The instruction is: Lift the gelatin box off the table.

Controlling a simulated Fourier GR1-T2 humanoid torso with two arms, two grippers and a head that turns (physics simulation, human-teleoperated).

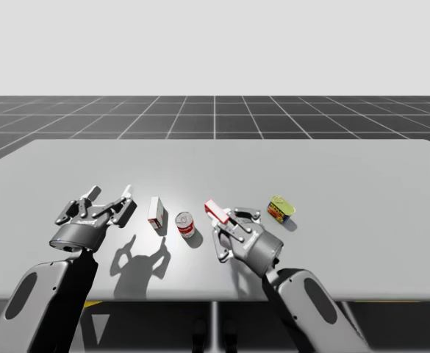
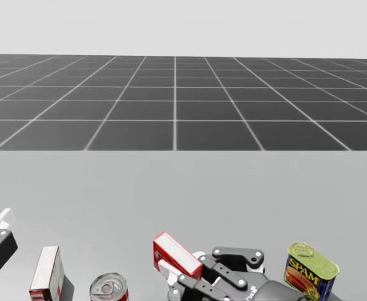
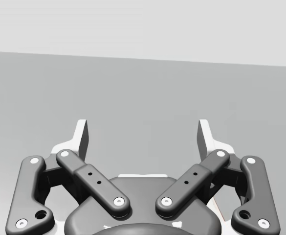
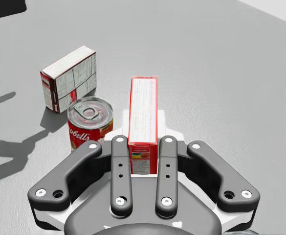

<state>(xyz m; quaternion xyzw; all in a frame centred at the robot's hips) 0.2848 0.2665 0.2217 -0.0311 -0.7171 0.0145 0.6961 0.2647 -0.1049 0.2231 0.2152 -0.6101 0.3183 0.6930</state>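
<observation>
The gelatin box [image 1: 215, 210], a slim red carton (one long side white with print), sits tilted, pinched edgewise in the right tool [image 4: 143, 133].

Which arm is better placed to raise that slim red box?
Right. Its claw is shut on the red box, gripping it from both sides. The left claw stands open, off beyond the can and the other box.

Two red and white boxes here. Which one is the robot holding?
The thin red box, clamped between the fingers of my right end effector. The other box stands free on the table beside the red can.
</observation>
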